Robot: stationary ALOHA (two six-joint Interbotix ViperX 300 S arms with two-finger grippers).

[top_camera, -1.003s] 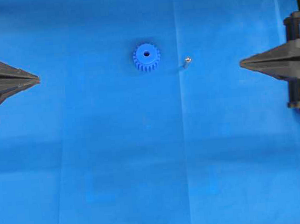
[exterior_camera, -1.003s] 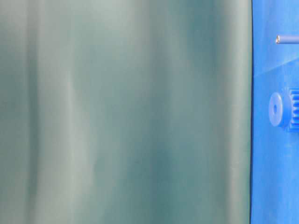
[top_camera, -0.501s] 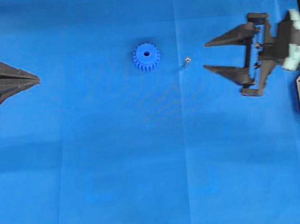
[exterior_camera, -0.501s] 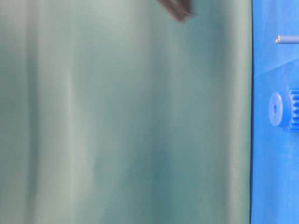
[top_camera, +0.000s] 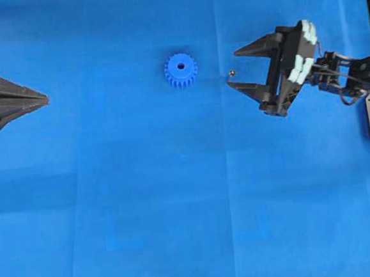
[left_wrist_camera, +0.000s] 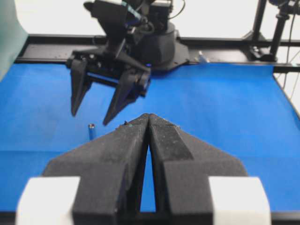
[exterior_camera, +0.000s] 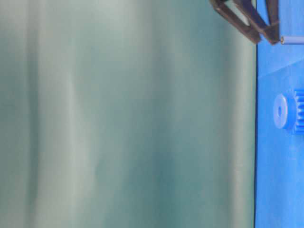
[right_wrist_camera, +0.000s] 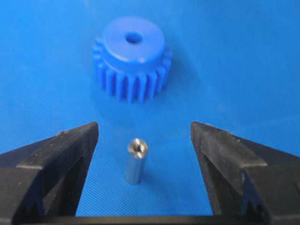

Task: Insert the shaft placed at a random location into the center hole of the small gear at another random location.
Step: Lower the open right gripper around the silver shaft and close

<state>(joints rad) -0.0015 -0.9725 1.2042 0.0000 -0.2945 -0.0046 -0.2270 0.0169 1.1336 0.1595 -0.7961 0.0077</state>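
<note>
On the blue surface (top_camera: 177, 197), the upright shaft (right_wrist_camera: 135, 161) is flanked by the wide-open, empty right claw (right_wrist_camera: 144, 136); closing is needed next.

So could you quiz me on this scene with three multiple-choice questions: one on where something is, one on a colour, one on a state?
1. Where is the shaft?
A. Inside the gear's hole
B. Standing on the cloth between the right gripper's fingers
C. Held by the left gripper

2. What colour is the small gear?
A. Red
B. Silver
C. Blue

3. How is the left gripper?
A. Shut, empty
B. Wide open
C. Clamped on the gear

Answers: 1 B, the right gripper frames the upright pin without touching it. 2 C, it is blue like the cloth. 3 A, its fingers meet with nothing between.
</note>
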